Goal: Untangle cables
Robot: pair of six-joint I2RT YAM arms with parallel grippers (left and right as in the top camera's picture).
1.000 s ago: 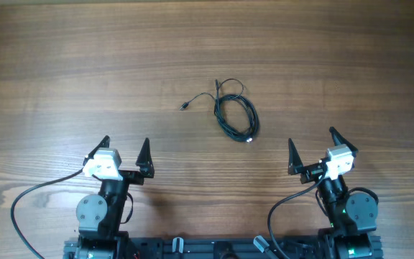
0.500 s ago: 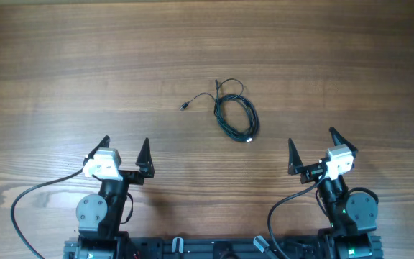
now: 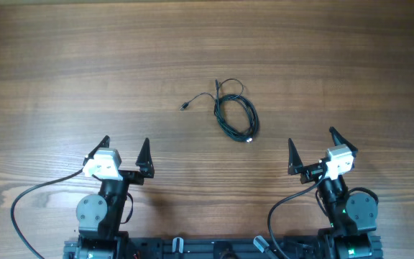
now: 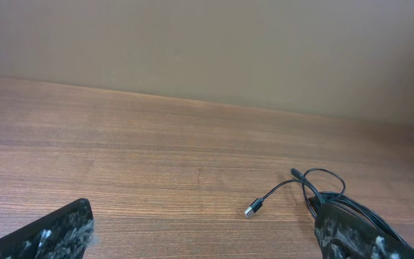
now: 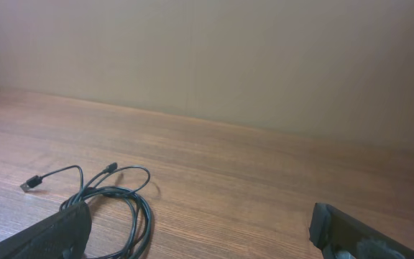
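Observation:
The cables (image 3: 236, 115) lie as one small black coiled bundle near the table's middle, with a loose end and plug (image 3: 184, 106) stretching left. The bundle shows at the right of the left wrist view (image 4: 322, 188) and at the lower left of the right wrist view (image 5: 117, 205). My left gripper (image 3: 125, 150) is open and empty, near the front edge, left of the bundle. My right gripper (image 3: 311, 144) is open and empty, near the front edge, right of the bundle. Neither touches the cables.
The wooden table (image 3: 85, 65) spreads wide around the bundle. A plain beige wall (image 4: 207, 50) stands behind its far edge. Thick black arm cables (image 3: 20, 208) loop by the arm bases at the front.

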